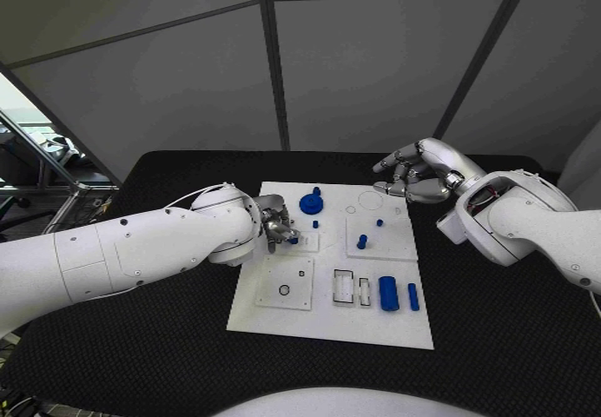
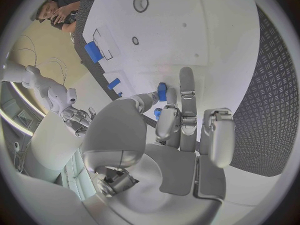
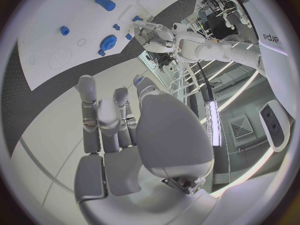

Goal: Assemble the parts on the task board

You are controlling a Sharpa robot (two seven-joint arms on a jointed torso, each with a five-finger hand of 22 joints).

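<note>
White task board (image 1: 328,326) sits mid-worktop, partly filled: a blue gear (image 1: 311,205) and peg (image 1: 362,241) stand toward twelve o'clock, while two blue bars (image 1: 388,293) lie loose at five. Left hand (image 1: 278,228) pinches a small blue part (image 2: 162,91) over the board at nine; right hand (image 1: 419,174) hovers curled, holding nothing, at one.

A black table (image 1: 501,313) carries the white task board (image 1: 328,317) (set squarely at its middle), its near edge well short of the left hand's fingers (image 1: 278,228).
</note>
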